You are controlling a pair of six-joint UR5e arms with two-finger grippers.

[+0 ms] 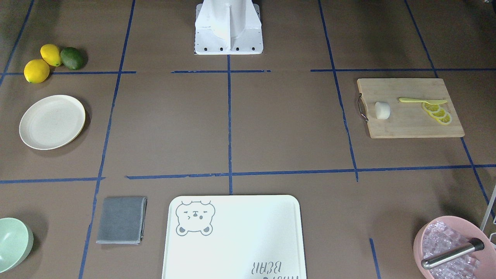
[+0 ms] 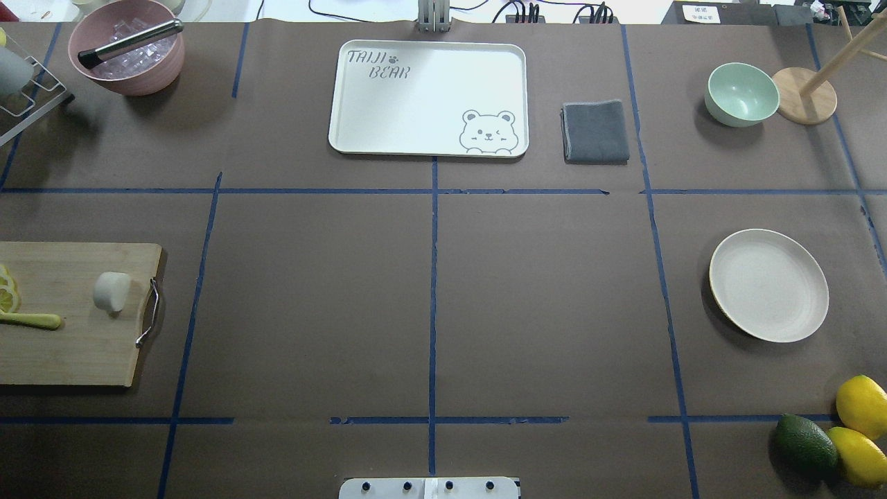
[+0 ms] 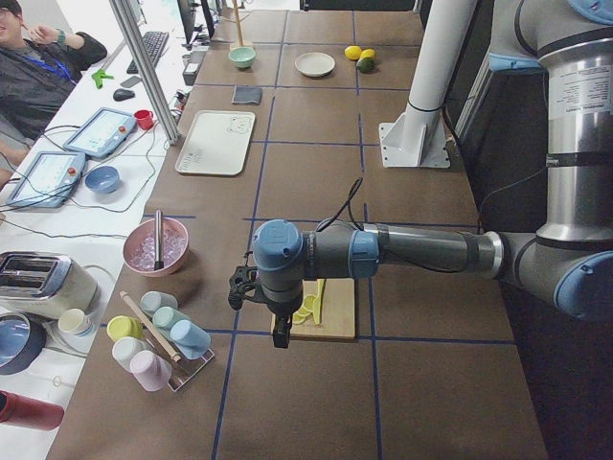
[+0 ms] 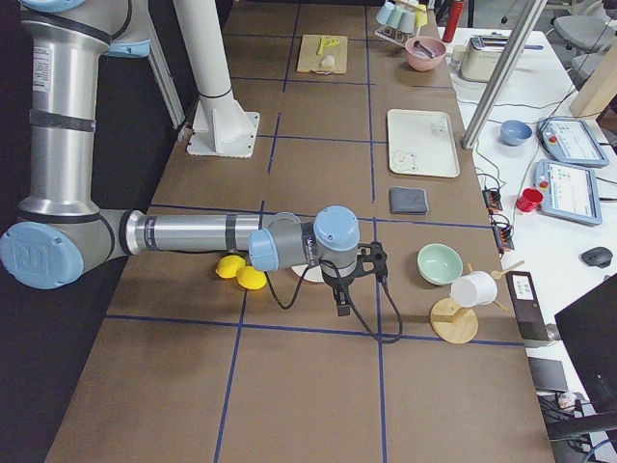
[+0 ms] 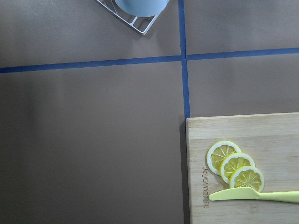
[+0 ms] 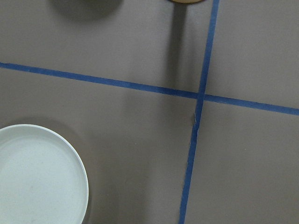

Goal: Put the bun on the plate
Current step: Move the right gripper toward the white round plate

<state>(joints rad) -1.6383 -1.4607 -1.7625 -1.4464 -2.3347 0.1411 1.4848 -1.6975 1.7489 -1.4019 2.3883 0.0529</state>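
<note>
Front view: pink bowl (image 1: 416, 244) held ice (image 1: 441, 240), metal rod (image 1: 453, 254). Smooth white bun (image 1: 382, 110) lay on wooden board (image 1: 410, 126), well apart from round cream plate (image 1: 52, 122).
Left side view: left fingers (image 3: 280, 333) hung near board; apart or together, couldn't tell.
Right side view: right fingers (image 4: 339, 305) near plate, state likewise unclear.

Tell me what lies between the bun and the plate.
Beyond the cutting board under the bun, only bare table crossed by blue tape reaches the plate, per the overhead view.
</note>
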